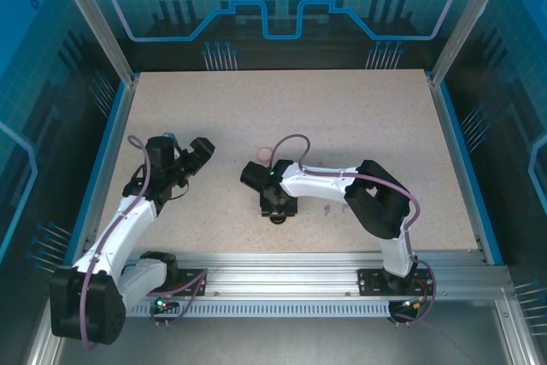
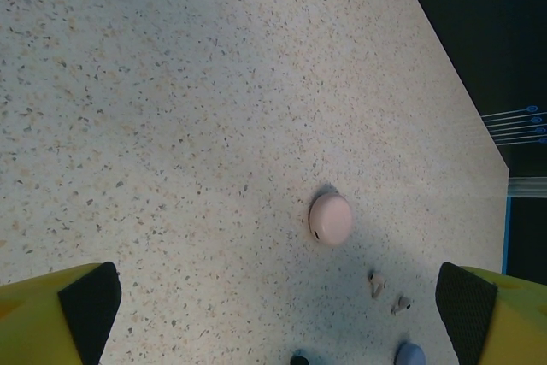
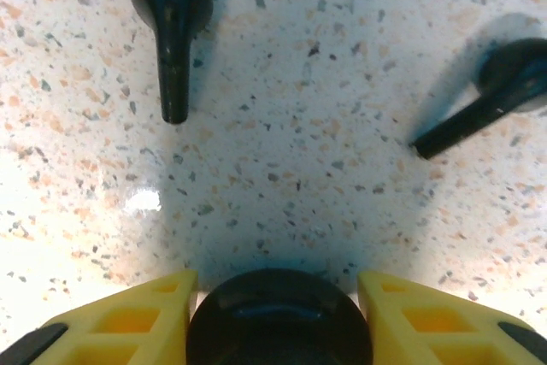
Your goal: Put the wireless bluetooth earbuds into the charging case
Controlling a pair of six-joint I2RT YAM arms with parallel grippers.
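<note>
Left tool: fingers wide apart. Right tool flanks the black case; I cannot tell if it's clamped. On the counter, black earbud ahead-left, second black earbud ahead-right.

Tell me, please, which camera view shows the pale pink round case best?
The left wrist view: the pale pink case lies whole and unobstructed on the table, its rounded top clearly lit. The top external view gives just a small pink blob beyond the right arm's wrist, too small for detail.
</note>
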